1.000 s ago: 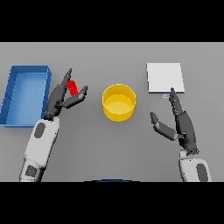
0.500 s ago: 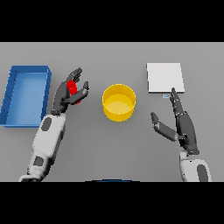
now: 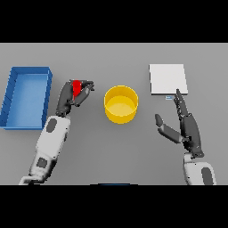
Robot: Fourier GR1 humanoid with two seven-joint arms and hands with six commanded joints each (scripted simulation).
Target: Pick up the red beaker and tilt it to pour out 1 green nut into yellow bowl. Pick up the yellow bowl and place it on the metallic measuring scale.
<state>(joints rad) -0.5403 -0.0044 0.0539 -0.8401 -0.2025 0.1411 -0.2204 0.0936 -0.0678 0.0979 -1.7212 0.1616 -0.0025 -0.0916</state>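
The left hand (image 3: pixel 73 95) has its fingers curled around the red beaker (image 3: pixel 76 87), between the blue tray (image 3: pixel 13 91) and the yellow bowl (image 3: pixel 120 104) at the middle of the surface (image 3: pixel 111 151). The right hand (image 3: pixel 187 129) is open, fingers straight, just below the white scale (image 3: pixel 167 79).
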